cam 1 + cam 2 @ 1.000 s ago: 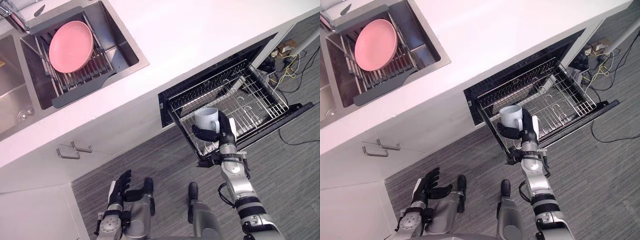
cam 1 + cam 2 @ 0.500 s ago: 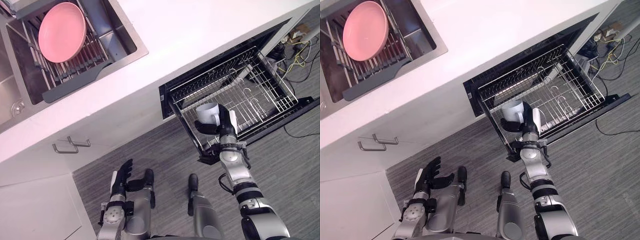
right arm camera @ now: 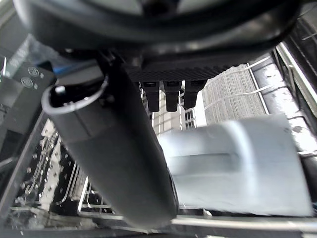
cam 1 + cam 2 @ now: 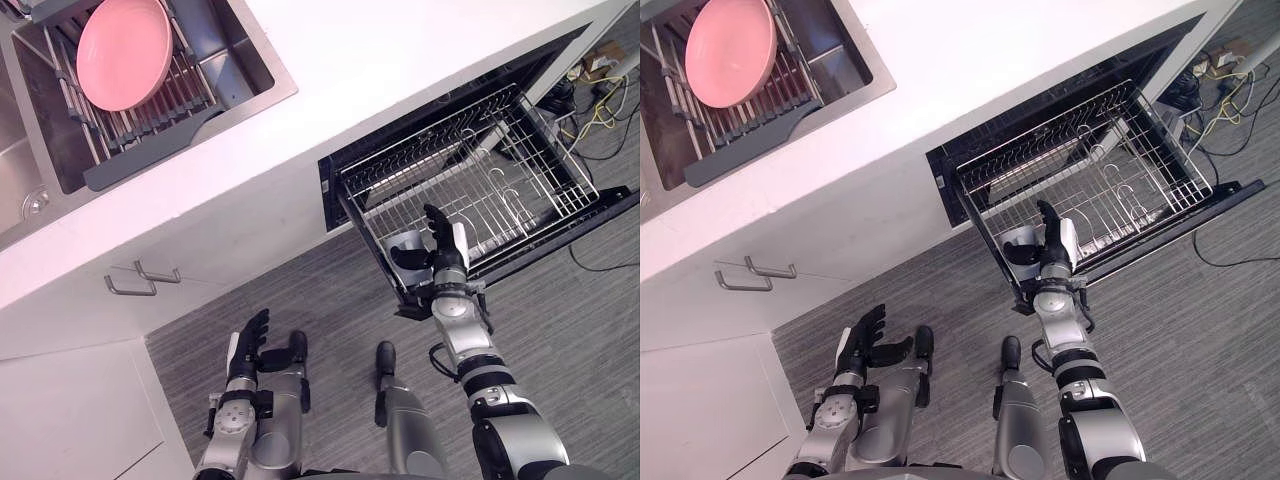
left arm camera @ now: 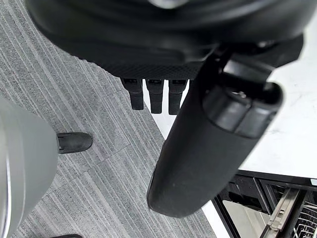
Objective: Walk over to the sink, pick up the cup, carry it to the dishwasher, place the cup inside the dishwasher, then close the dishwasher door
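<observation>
The white cup (image 4: 407, 243) lies low in the near left corner of the pulled-out wire dishwasher rack (image 4: 500, 165). My right hand (image 4: 446, 258) stands just right of it, open, its fingers straight up and its thumb beside the cup. In the right wrist view the cup (image 3: 237, 171) shows blurred past the straight fingers (image 3: 171, 94), loose from them. The dark dishwasher door (image 4: 570, 232) runs along the near edge of the rack. My left hand (image 4: 246, 342) hangs open at my side above the floor, away from the dishwasher.
The white counter (image 4: 400, 70) runs above the dishwasher. A sink (image 4: 30, 170) at the far left holds a drying rack (image 4: 150, 110) with a pink plate (image 4: 122, 52). Two cabinet handles (image 4: 140, 278) stick out below it. Loose cables (image 4: 600, 100) lie on the floor at the far right.
My right hand has opened and let go of the cup, which has dropped from the hand down into the rack's near corner. The left hand stays at my side.
</observation>
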Controlling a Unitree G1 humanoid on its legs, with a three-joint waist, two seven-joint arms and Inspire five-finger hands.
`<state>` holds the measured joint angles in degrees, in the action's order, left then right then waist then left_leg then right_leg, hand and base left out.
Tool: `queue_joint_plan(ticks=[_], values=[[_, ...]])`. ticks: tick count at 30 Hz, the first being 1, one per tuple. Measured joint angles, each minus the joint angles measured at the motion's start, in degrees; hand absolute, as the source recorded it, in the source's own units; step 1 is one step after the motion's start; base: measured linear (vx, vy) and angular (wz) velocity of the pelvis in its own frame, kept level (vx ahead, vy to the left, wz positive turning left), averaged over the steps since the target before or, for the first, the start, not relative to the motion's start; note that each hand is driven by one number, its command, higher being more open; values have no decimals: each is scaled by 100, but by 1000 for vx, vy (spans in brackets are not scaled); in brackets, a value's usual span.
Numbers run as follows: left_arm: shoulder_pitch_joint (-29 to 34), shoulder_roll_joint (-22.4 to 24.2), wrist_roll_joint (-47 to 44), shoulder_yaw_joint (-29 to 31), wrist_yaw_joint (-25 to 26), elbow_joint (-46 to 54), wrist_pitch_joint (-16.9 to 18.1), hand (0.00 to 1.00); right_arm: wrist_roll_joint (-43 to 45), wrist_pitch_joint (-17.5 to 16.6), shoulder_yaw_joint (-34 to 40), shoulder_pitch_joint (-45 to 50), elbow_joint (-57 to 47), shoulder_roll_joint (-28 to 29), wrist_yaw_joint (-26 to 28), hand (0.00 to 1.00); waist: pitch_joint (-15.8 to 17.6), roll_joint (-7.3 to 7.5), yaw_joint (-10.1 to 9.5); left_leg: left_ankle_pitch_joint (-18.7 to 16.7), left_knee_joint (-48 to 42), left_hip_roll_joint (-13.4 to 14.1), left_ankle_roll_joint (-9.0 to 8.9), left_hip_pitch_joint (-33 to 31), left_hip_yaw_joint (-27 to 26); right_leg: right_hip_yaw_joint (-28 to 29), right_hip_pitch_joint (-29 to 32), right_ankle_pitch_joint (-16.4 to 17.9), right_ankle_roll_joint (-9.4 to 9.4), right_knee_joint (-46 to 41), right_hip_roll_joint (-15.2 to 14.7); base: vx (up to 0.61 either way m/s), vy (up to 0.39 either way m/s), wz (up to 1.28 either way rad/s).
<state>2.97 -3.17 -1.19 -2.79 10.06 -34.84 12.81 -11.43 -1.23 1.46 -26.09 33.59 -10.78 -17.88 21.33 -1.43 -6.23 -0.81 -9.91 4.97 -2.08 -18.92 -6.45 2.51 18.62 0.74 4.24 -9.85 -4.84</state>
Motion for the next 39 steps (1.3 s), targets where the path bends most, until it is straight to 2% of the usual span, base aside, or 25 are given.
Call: queue_joint_plan(ticks=[5,11,14,17,20,22,24,26,36,39], values=[[-7,20,0,-1,-2,-20,-15,90,-1,11,83,692,-1308,133,-111,90,-1,5,16,0,146,24,-1,290,-29,3,-271,0,1,127,3,34,-9,-1],[2,24,6,8,-50,-116,-136,90,-5,3,190,1528,-2317,358,-181,90,-21,41,63,2,311,24,-7,550,-42,-19,-525,8,4,262,8,35,-4,1],[22,13,11,20,-110,-176,-190,90,-4,-33,220,2093,-2892,514,-184,90,-70,127,110,-3,401,3,-15,711,-42,-37,-679,34,2,325,7,50,0,2],[92,-32,61,28,-193,-222,-246,90,2,-127,215,2610,-3313,726,-171,90,-182,305,189,-10,523,-12,-26,938,-42,-53,-865,97,1,359,7,66,-6,2],[192,-36,144,91,-294,-471,-264,90,11,-302,180,3133,-3696,938,-75,90,-444,489,273,-50,629,-27,-58,1177,-38,-75,-1076,187,7,395,-5,54,-4,2],[268,-29,233,130,-297,-614,-271,90,68,-423,145,3412,-3944,1015,1,90,-624,531,297,-57,690,-37,-65,1263,-18,-102,-1168,218,11,439,-14,78,-3,8],[303,-37,259,153,-300,-650,-290,90,75,-569,114,3580,-4161,1076,65,90,-661,527,326,-62,740,-52,-69,1422,32,-148,-1352,249,13,483,-28,69,-1,13],[401,-27,305,246,-301,-776,-293,90,124,-697,-27,3710,-4239,1115,176,90,-921,530,392,-65,778,-68,-72,1459,107,-222,-1414,287,14,503,-40,54,-7,14],[488,-153,349,362,-366,-1455,-273,90,291,-921,-454,4044,-4422,1186,520,90,-1479,453,441,-64,856,-100,-77,1790,241,-352,-1804,324,16,594,-65,-7,-4,7],[498,-207,324,388,-377,-1629,-272,90,290,-978,-556,4035,-4422,1132,558,90,-1538,411,443,-34,872,-118,-86,1811,375,-480,-1907,322,17,634,-81,-22,-8,23]])
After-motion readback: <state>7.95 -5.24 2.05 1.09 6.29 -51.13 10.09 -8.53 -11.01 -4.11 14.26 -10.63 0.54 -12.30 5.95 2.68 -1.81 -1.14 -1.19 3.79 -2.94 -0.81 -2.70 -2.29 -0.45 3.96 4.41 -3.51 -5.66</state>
